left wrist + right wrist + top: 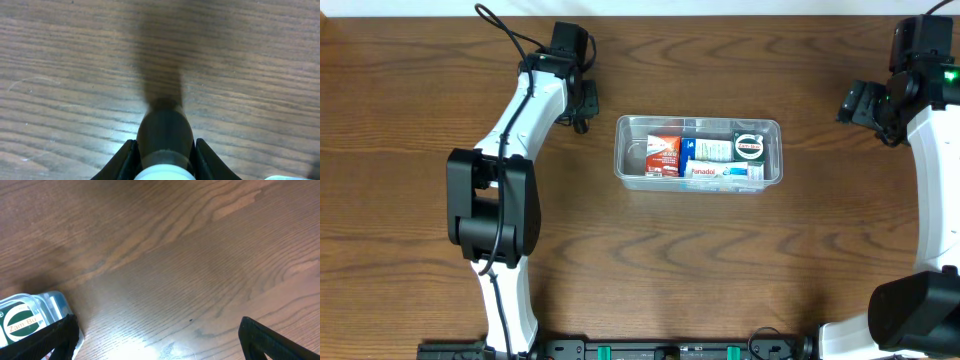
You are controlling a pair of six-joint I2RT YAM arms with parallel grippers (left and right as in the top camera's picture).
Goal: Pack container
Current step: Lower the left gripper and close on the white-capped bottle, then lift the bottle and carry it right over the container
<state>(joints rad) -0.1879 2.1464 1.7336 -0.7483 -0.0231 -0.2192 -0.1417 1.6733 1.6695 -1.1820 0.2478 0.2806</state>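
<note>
Left gripper (164,146) clamps a dark rounded object (165,125) left of the container (619,150); right gripper (160,340) gapes, well clear.

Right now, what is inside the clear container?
The container holds a red-and-white box, a Panadol box, a green square box and a white-and-blue packet. Anything beneath them is hidden.

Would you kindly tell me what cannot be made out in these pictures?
Left wrist: dark object between the left pincer fingers, blurred, unidentifiable.
Right wrist: container cut off by the frame edge and the right pincer.
Overhead: fine print on the boxes inside, too small.
</note>
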